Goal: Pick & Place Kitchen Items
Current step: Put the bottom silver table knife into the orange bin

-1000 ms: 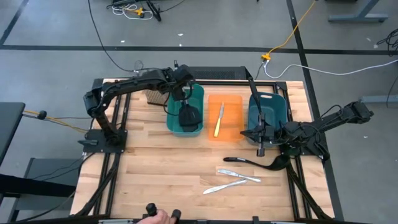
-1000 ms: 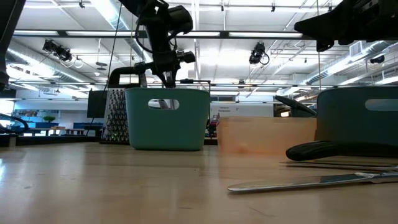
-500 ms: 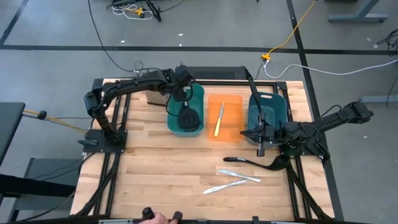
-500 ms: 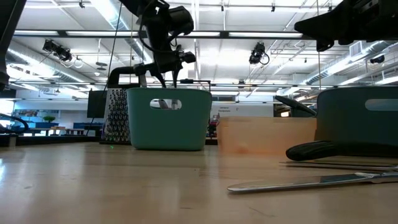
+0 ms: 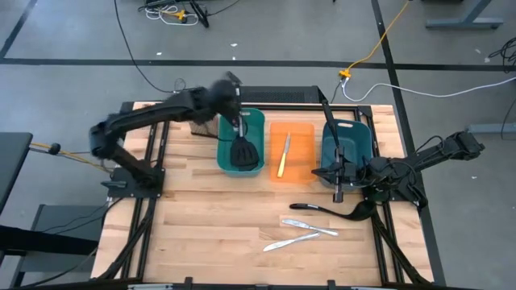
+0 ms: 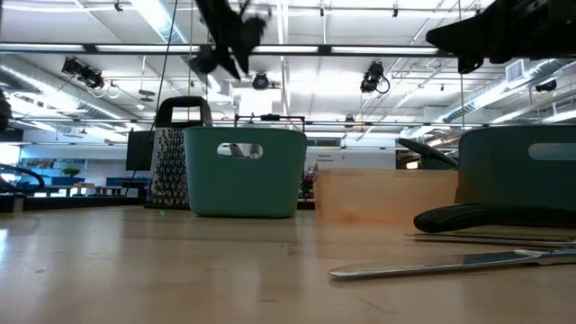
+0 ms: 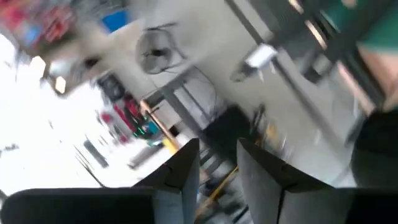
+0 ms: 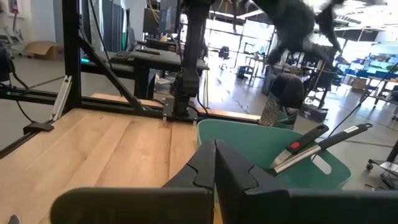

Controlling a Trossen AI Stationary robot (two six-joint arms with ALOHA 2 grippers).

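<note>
The left gripper (image 5: pixel 228 87) hangs above the far rim of the left teal bin (image 5: pixel 221 158), clear of the bin's contents; in the left wrist view its jaws stand a little apart with nothing between them. Inside that bin two black slotted spatulas (image 5: pixel 244 151) lie with their heads toward the near end and their handles leaning up toward the far rim; the right wrist view shows one red-and-black handle (image 8: pixel 306 139) and one steel handle (image 8: pixel 339 137) side by side above the bin's edge. The yellow-handled knife (image 5: pixel 283 156) lies lengthwise in the orange bin (image 5: pixel 302 137), between the two teal bins. A long black ladle (image 5: pixel 326 109) leans out of the right teal bin (image 5: pixel 363 141), handle pointing past the far edge of the bench (image 5: pixel 210 217). The right gripper (image 5: pixel 338 193) waits high above the near part of the right teal bin, jaws closed and empty. On the bare bench near it lie another black ladle (image 5: pixel 339 212) and two slim silver table knives (image 5: pixel 302 231), crossing at a shallow angle. A grater-like item (image 6: pixel 167 162) stands to the left of the left teal bin.
</note>
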